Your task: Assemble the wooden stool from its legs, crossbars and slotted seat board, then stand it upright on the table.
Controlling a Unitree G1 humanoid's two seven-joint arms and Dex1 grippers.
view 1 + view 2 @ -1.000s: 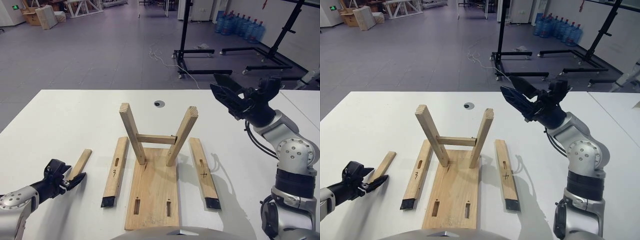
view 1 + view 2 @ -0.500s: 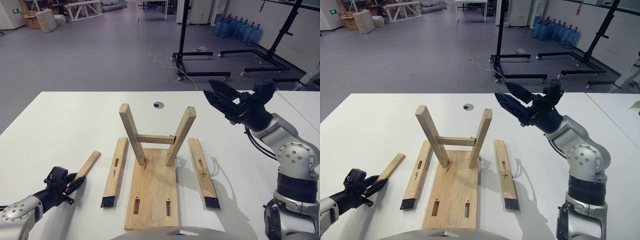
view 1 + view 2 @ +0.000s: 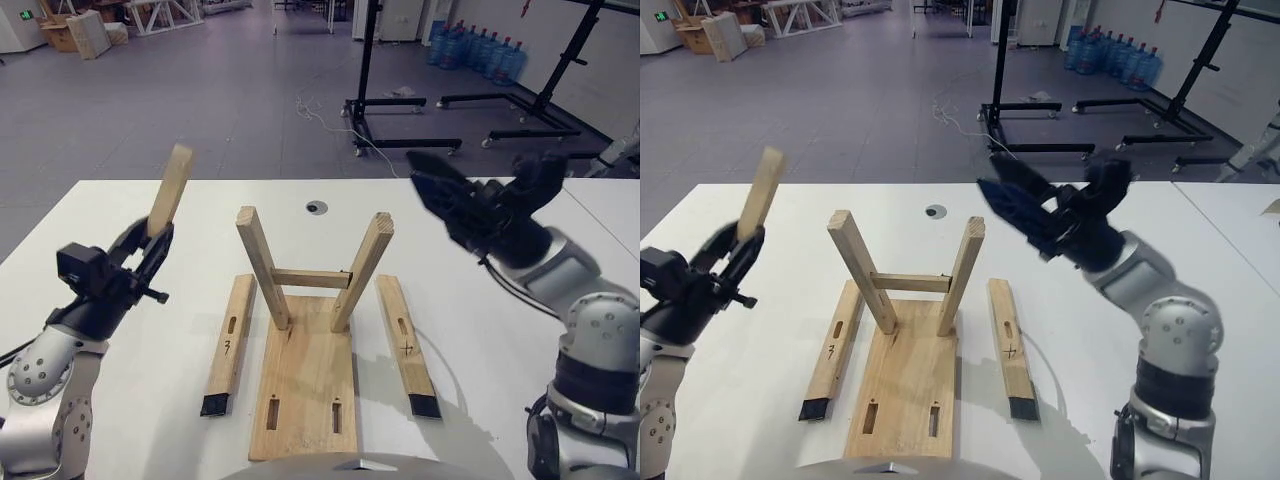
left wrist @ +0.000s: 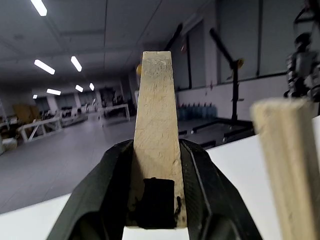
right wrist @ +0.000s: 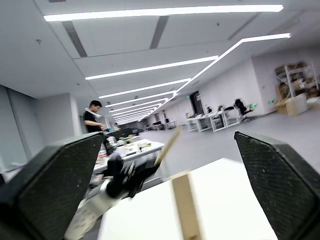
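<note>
At nine o'clock our left gripper clamps a crossbar above the white table; at two our right gripper gapes empty, black racks behind.

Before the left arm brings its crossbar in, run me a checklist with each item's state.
1. Crossbar clamped in left gripper, held in the air: ok.
2. Right gripper open and empty: ok.
3. Two upright legs standing in the seat board, fitted bar between them: ok.
4. Loose legs lying flat either side of the board: ok.
5. Board's near slots uncovered: ok.
6. Joints fully seated: cannot tell.
</note>
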